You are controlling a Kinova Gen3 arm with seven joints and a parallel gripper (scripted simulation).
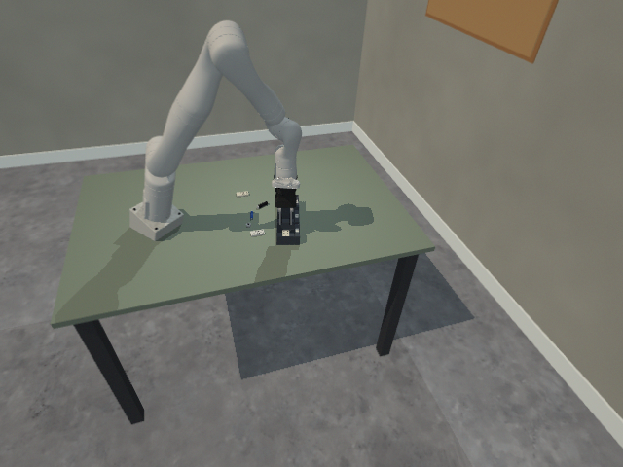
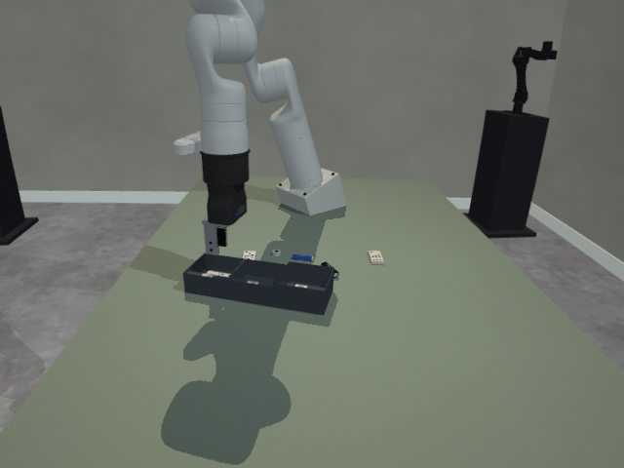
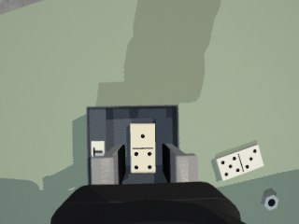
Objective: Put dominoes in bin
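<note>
Ivory domino (image 3: 142, 147) lies loose in the end compartment of the dark bin (image 3: 97, 116), right under your spread, empty gripper (image 3: 144, 163). Your next domino (image 3: 239, 162) lies just outside, long axis slanted.

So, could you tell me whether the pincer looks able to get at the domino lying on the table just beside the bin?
Probably yes. The pincer is open and holds nothing, hanging above the end compartment of the bin. That domino lies flat in the open just beyond the bin's wall, with nothing on top; only a small nut sits nearby.
</note>
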